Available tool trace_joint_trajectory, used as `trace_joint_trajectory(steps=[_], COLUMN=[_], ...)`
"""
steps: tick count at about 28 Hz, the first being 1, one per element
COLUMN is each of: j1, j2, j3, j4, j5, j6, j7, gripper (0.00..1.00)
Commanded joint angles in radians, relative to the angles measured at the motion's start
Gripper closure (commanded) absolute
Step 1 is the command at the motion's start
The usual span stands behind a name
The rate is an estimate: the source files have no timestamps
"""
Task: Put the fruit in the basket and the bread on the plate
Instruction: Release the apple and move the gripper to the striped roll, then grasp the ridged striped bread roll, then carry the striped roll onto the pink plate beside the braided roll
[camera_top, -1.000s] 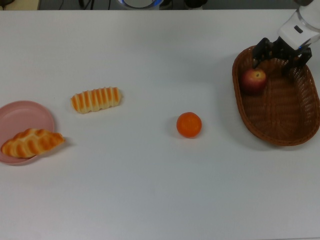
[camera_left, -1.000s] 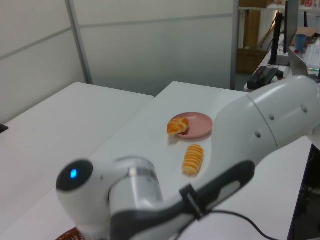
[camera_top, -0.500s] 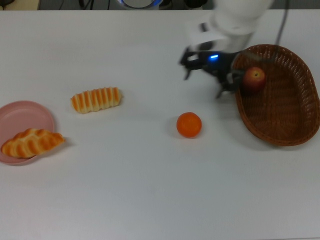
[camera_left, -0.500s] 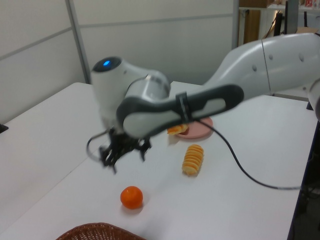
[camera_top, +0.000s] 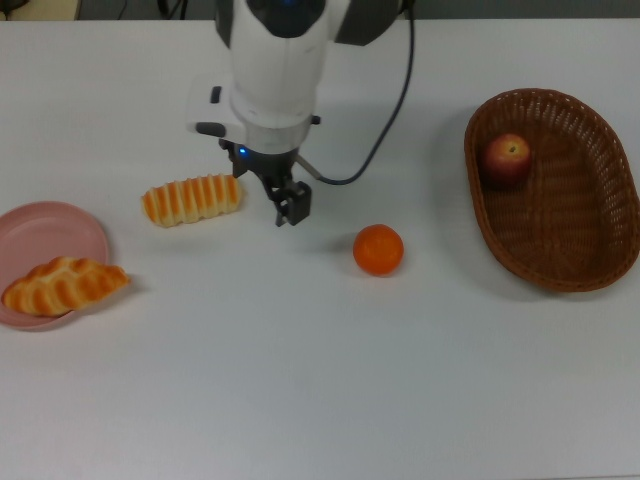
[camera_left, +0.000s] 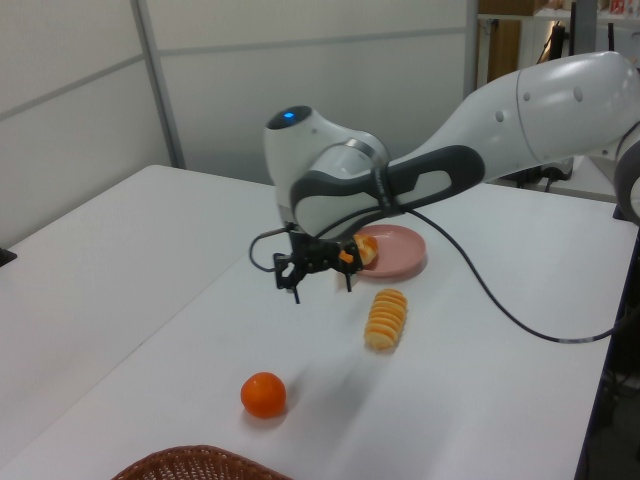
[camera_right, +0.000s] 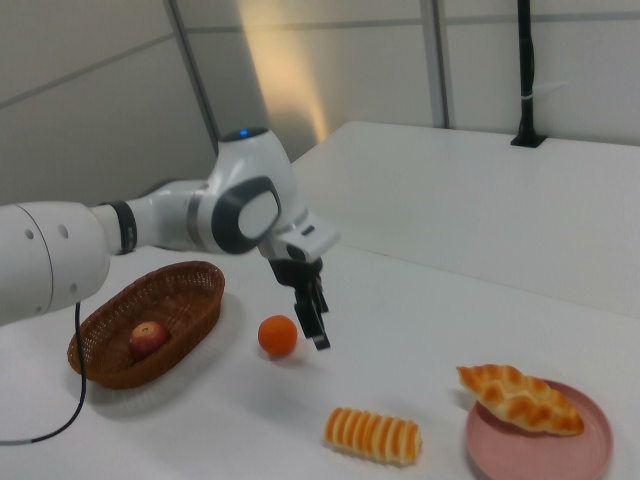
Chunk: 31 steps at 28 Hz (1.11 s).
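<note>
Plate: round pale pink shallow plate (camera_top: 40, 235) sitting at the top view's far left, already carrying the braided golden croissant-like loaf (camera_top: 63, 284), its tip overhanging the rim.
Roll: straight ridged golden finger roll with pale stripes (camera_top: 192, 199) lying on the white table (camera_top: 320, 380), apart from the plate, to the top view's right of it.
Gripper: black two-finger gripper (camera_top: 290, 207) hanging empty above the table, fingers parted and pointing down.
Roll versus gripper: lying just beside the gripper, on the top view's left; bright orange citrus (camera_top: 378, 249) near on the other side.
Basket: large oval brown wicker basket (camera_top: 575, 255) at the top view's far right, holding the dark red apple (camera_top: 508, 157).
Step, judged: heading for the roll or the citrus, not clear which.
Doing it well: centring over the chosen item, closing across the roll's narrow width, descending squarely.
</note>
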Motion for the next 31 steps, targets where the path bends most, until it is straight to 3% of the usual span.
trace_joint_trajectory(steps=[1,8,15,29,31], j1=[-0.059,-0.149,-0.159,-0.186,-0.188], j2=[-0.118,-0.115,-0.111,-0.023,-0.010], j3=[0.014,0.014,0.012,0.002,0.000], j4=[-0.200,-0.254,-0.354,-0.348,-0.345], j5=[0.047,0.052,0.049,0.035,0.032], j6=[0.114,0.152,0.258,0.327,0.340], j7=[0.027,0.011,0.001,0.001,0.001], gripper=[0.00,0.00,0.00,0.00,0.04])
